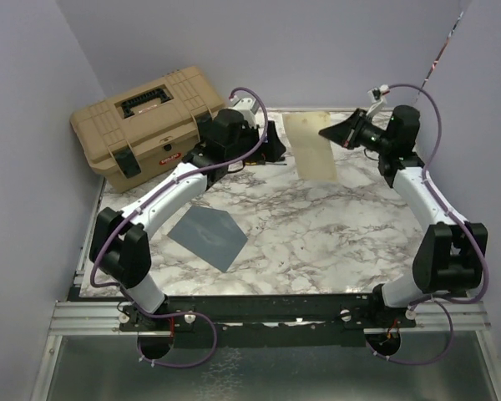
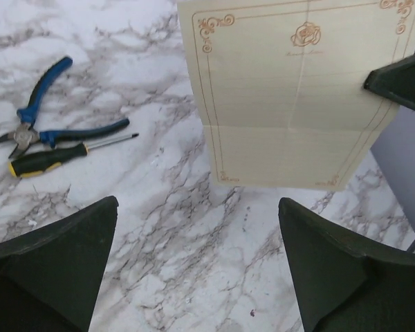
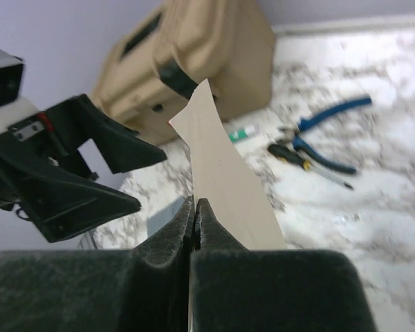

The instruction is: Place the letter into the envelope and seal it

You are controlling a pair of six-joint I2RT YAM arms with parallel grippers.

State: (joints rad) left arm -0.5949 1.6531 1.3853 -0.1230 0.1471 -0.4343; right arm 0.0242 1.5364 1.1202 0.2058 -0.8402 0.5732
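The cream-tan letter [image 1: 311, 149] hangs in the air above the back of the table, held by its right edge. My right gripper [image 1: 327, 132] is shut on that edge; in the right wrist view the sheet [image 3: 225, 173] runs edge-on out of the closed gripper [image 3: 196, 202]. My left gripper [image 1: 275, 144] stands open just left of the letter, with nothing between its fingers [image 2: 197, 204]. The left wrist view shows the letter [image 2: 290, 104] with its ornate orange border. The slate blue-grey envelope [image 1: 209, 236] lies flat on the marble at the front left, apart from both grippers.
A tan toolbox [image 1: 146, 121] stands at the back left corner. Blue-handled pliers [image 2: 41, 117] and a black and yellow screwdriver [image 2: 62, 155] lie on the marble near the left gripper. A small tube [image 3: 242, 133] lies by the toolbox. Purple walls close in at the back and sides.
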